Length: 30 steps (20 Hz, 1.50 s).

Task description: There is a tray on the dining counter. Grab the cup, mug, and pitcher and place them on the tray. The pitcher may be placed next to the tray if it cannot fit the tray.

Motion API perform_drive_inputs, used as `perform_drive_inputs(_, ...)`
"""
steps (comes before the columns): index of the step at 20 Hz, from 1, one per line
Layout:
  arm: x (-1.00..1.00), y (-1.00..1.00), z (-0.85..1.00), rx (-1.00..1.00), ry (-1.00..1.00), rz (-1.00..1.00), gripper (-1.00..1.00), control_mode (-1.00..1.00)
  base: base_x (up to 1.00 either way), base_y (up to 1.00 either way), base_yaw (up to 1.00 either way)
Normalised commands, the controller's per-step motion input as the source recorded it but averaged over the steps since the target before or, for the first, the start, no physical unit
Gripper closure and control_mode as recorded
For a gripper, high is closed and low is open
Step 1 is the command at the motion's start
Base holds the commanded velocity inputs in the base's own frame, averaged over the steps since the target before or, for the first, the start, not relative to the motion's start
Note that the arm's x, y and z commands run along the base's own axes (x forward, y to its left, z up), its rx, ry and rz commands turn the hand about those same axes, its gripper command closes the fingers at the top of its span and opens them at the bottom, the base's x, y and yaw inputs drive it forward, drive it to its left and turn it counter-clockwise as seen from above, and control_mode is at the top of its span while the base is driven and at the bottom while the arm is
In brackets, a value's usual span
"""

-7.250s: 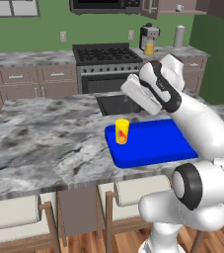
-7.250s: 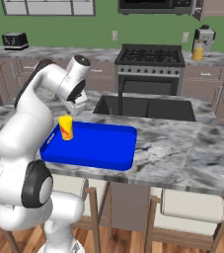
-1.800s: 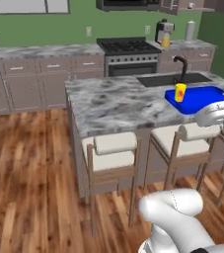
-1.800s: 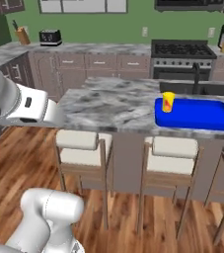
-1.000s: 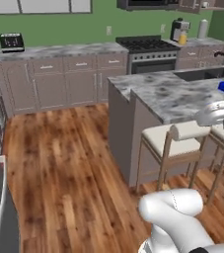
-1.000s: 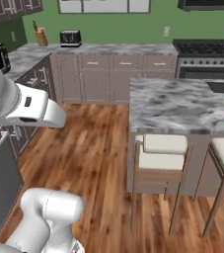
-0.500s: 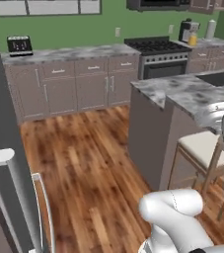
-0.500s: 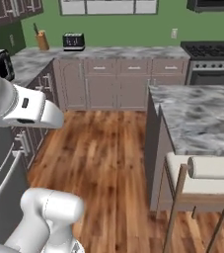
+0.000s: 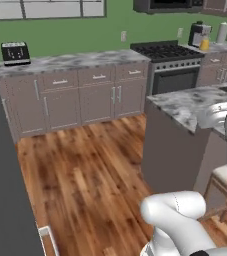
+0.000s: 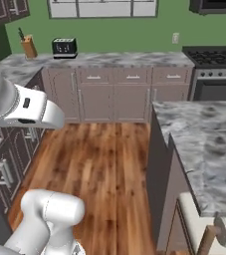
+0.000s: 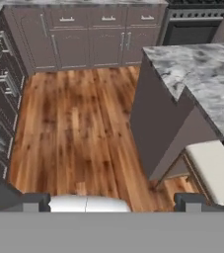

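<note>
No brand, label or writing can be read on any item.

Gripper (image 11: 112,201): in the hand view the two dark finger tips (image 11: 34,201) stand far apart at the lower edge, with nothing between them. They hang over the wooden floor (image 11: 79,133).

Dining counter (image 9: 195,107): one marbled grey-white top, at the right in all three views. Its near end and dark side panel face the open floor. One pale cushioned stool (image 11: 214,170) sits under its edge in the hand view.

Pitcher (image 9: 204,44): far right on the back worktop in the left base view, just beside a dark appliance (image 9: 197,34) and near one grey upright cylinder (image 9: 222,32). It is small; only its orange-yellow colour can be told.

Other items, counted:
- one stove (image 9: 171,62) with a black top, right of the cabinets
- one toaster (image 10: 64,47), far left on the back worktop
- one knife block (image 10: 29,47), left of the toaster
- two wall sockets (image 9: 123,36) on the green wall
</note>
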Motion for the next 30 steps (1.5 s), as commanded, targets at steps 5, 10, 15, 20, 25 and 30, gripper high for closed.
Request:
perform_drive_inputs(5, 0.0, 0.0, 0.0, 0.0, 0.0, 0.0, -1.0, 1.0, 1.0, 0.23, 0.0)
perform_drive_inputs(10, 0.0, 0.0, 0.0, 0.0, 0.0, 0.0, -1.0, 1.0, 1.0, 0.32, 0.0)
perform_drive_inputs(15, 0.0, 0.0, 0.0, 0.0, 0.0, 0.0, -1.0, 1.0, 1.0, 0.38, 0.0)
perform_drive_inputs(20, 0.0, 0.0, 0.0, 0.0, 0.0, 0.0, -1.0, 1.0, 1.0, 0.44, 0.0)
perform_drive_inputs(25, 0.0, 0.0, 0.0, 0.0, 0.0, 0.0, -1.0, 1.0, 1.0, 0.49, -0.02)
perform_drive_inputs(30, 0.0, 0.0, 0.0, 0.0, 0.0, 0.0, -1.0, 1.0, 1.0, 0.56, -0.09)
